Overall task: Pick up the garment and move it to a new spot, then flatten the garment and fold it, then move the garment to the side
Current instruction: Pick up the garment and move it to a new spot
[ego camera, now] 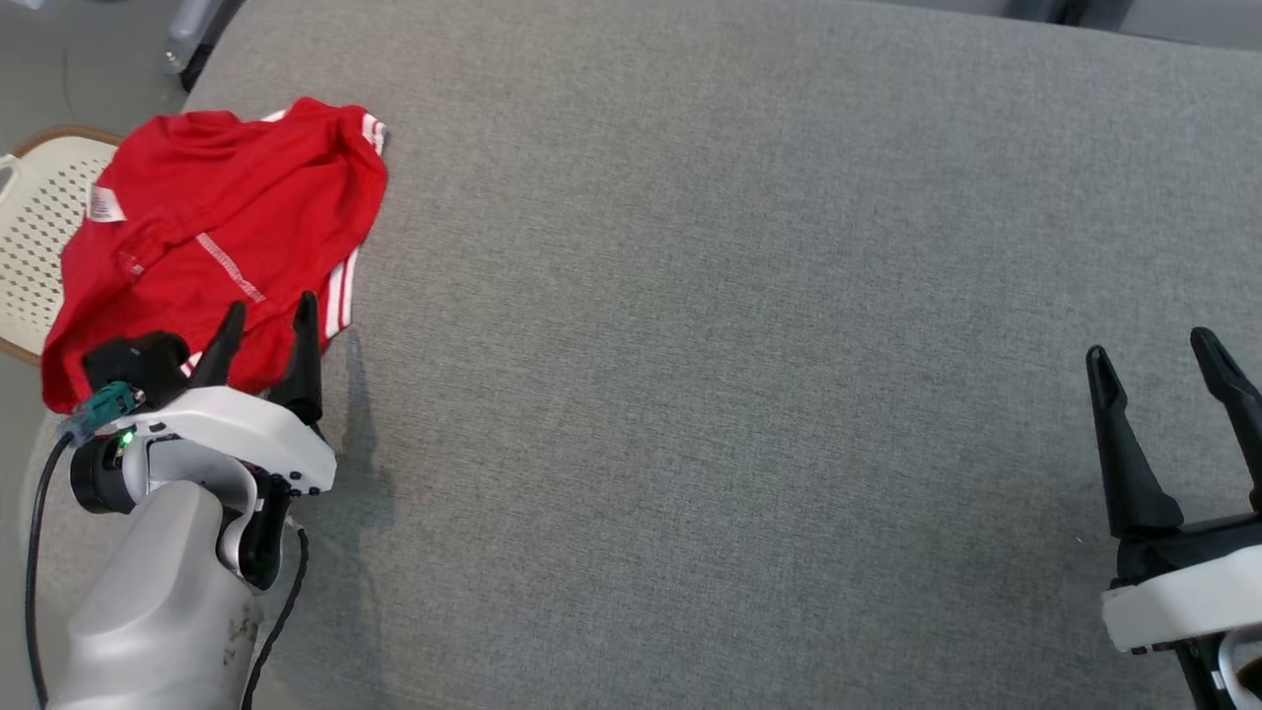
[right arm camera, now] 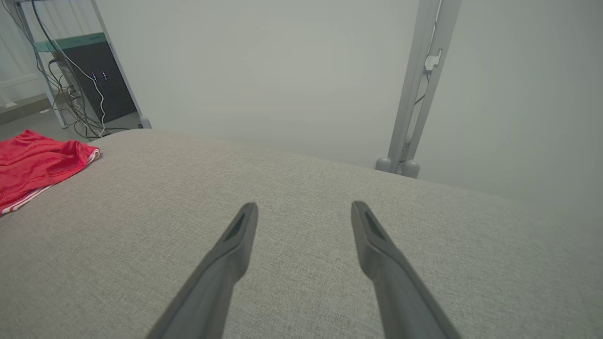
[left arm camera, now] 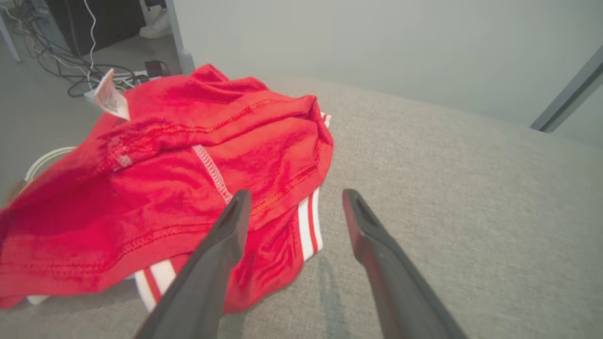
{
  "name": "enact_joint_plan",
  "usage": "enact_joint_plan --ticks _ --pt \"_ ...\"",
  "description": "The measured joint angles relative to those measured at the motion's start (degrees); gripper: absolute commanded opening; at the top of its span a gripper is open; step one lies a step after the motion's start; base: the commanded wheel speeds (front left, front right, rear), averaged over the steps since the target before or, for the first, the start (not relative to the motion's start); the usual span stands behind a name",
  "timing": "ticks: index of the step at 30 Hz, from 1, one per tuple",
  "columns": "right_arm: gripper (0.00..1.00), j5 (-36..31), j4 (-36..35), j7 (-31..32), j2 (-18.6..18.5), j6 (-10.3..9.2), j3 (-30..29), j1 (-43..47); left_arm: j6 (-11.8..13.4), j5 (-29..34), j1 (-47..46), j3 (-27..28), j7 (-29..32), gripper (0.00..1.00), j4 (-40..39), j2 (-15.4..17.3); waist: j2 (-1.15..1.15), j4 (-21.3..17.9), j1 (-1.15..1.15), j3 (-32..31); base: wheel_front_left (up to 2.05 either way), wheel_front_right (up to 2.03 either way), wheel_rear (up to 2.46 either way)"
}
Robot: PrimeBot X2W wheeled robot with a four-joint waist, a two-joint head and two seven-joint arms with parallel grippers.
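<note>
The garment [ego camera: 222,237] is red with white stripes at its hems and lies crumpled at the far left of the grey padded surface [ego camera: 739,296], partly over the left edge. A white label sticks out near its top in the left wrist view, where the garment [left arm camera: 160,188] spreads across the left half. My left gripper [ego camera: 271,316] is open and hovers over the garment's near right corner, one finger above the cloth, nothing between the fingers. My right gripper [ego camera: 1154,345] stands open at the lower right over bare surface, far from the garment [right arm camera: 33,162].
A cream perforated basket [ego camera: 35,227] stands on the floor past the surface's left edge, under the garment's overhang. Cables and a dark cabinet [right arm camera: 101,84] are on the floor beyond the far left corner. A grey metal post [right arm camera: 414,94] stands behind the surface.
</note>
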Motion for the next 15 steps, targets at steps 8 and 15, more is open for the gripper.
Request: enact_joint_plan --ticks 8,15 --pt "1.0 -0.37 -0.42 0.04 -0.02 0.0 0.09 -1.8 -2.15 -1.98 -7.2 -1.38 5.2 1.0 16.03 -1.11 0.0 -2.86 0.0 4.12 0.0 0.0 0.0" --pt "1.0 -0.46 -0.04 -0.93 0.21 0.0 -0.43 -2.38 -2.64 -2.38 -10.07 -2.14 4.67 0.0 20.54 -0.46 0.0 -4.6 0.0 4.89 0.0 0.0 0.0"
